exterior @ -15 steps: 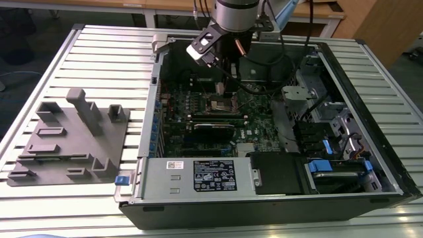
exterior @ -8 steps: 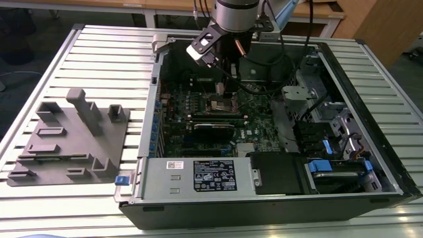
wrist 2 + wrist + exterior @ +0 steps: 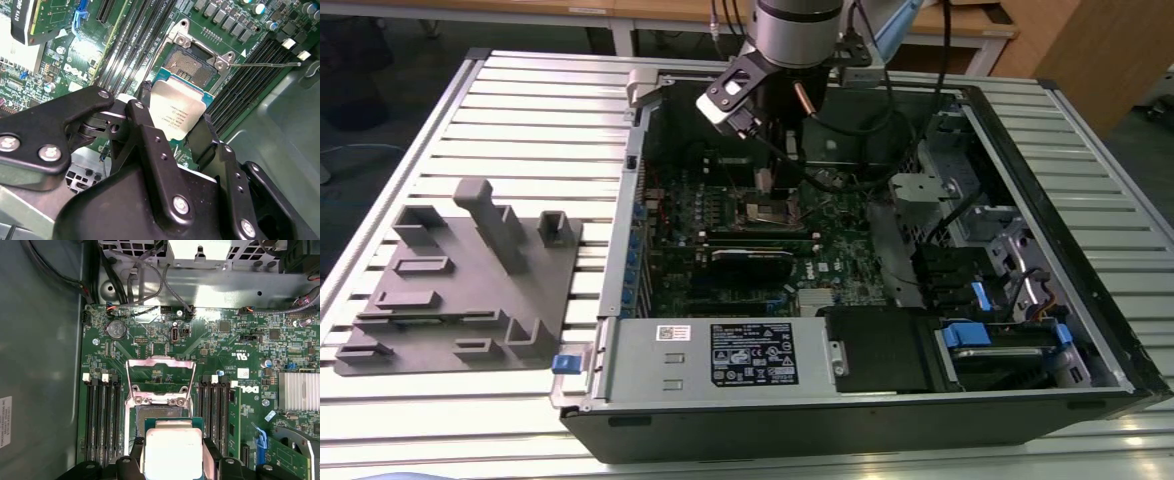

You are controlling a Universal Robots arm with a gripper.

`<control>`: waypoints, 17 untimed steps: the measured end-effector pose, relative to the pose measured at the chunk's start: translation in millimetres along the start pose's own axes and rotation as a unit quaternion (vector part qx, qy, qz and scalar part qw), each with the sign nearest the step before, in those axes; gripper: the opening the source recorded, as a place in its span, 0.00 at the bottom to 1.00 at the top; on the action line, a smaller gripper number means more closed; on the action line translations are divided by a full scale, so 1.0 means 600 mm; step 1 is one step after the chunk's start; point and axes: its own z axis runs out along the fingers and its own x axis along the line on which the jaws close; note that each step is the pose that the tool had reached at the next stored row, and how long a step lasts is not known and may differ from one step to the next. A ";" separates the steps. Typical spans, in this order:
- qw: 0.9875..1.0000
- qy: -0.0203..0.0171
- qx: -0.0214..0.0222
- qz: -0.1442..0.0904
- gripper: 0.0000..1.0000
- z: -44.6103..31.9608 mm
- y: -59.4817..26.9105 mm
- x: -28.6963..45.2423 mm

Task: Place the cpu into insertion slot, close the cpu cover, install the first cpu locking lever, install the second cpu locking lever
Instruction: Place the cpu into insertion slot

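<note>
Pinches the cpu (image 3: 172, 452) by two opposite edges in the gripper (image 3: 174, 115), silver top facing up, chip roughly level. Hangs at the near edge of the insertion slot (image 3: 194, 61), not yet seated; the dark centre lies mostly uncovered. Calls for squaring the chip's sides to the silver rim and checking orientation before any descent. Best lowered flat, by this reading, with no sideways slide across the fine contacts. Needs clearance from the cpu cover (image 3: 159, 400), tipped up open on the socket's far side, and from the thin locking lever (image 3: 265, 64) sprung out over the memory slots (image 3: 102, 415). Merits release only once flush in its seat on the green motherboard (image 3: 150, 335).
</note>
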 end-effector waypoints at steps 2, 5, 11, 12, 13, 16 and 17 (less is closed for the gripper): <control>1.000 0.000 0.000 0.000 0.54 0.006 0.000 0.000; 1.000 0.000 0.000 0.000 0.54 0.014 -0.002 0.000; 1.000 0.000 0.000 0.000 0.54 0.020 -0.012 0.003; 1.000 0.000 0.000 0.000 0.54 0.023 -0.013 0.004; 1.000 0.000 0.000 0.000 0.54 0.026 -0.013 0.004; 1.000 0.001 0.000 0.000 0.54 0.034 -0.013 0.005; 1.000 0.005 0.000 0.000 0.54 0.035 -0.014 0.005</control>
